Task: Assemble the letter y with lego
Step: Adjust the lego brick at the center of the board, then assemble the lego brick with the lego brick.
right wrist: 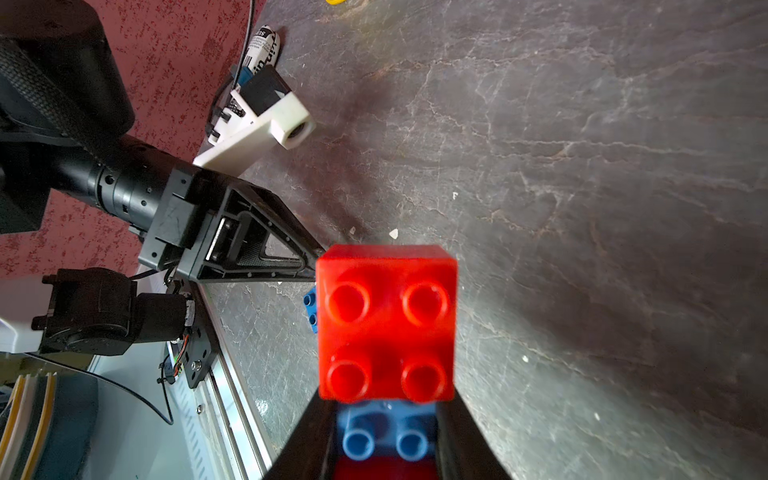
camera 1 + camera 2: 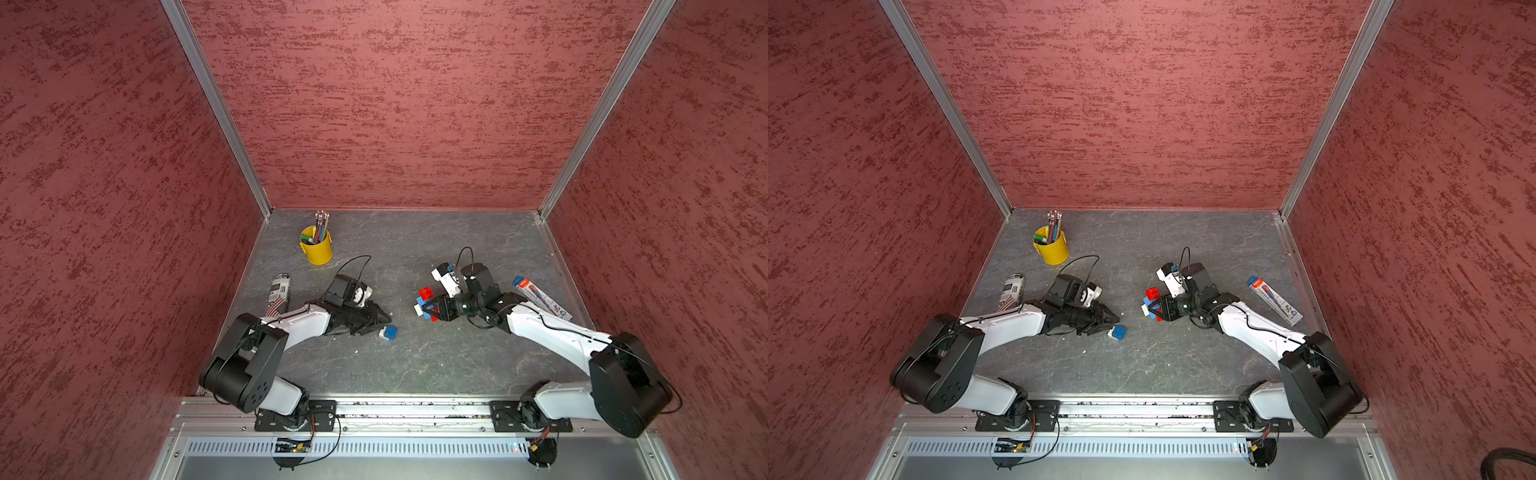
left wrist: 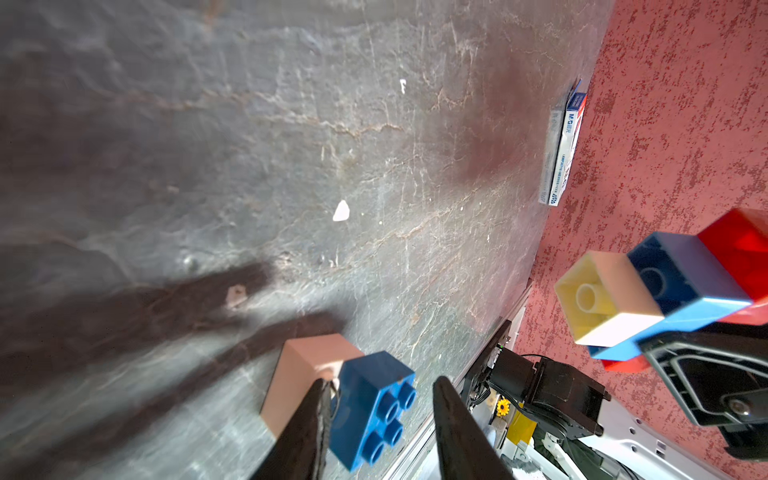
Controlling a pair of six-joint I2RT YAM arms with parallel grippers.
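1. Two loose lego bricks, a blue brick (image 3: 374, 409) joined to a white brick (image 3: 305, 365), lie on the desk (image 2: 415, 365) at the very tips of the left end effector (image 2: 384, 325). This arm is plainly the nearer one.
2. Left end effector: its fingers (image 3: 457, 432) stand apart. In the left wrist view the blue brick sits between them, touching one finger with a clear gap to the other. The white brick lies outside the touching finger. Nothing is gripped.
3. Axis: the white-to-blue line of the pair runs across the jaw gap, not along the fingers. The blue studs face away from the white brick.
4. Bare desk separates the pair from the work on the right, and the two are well apart.
5. Right end effector (image 2: 431, 310): clamped on the part-built letter y (image 3: 681, 291), made of red bricks (image 1: 386, 320), a long blue piece and a white end brick (image 3: 602, 303). By the wrist views it is held clear of the desk.
6. The white end brick points toward the left arm, hollow underside showing.
7. Judgement: the coming move turns on bringing the blue studs up and rightward into that hollow.
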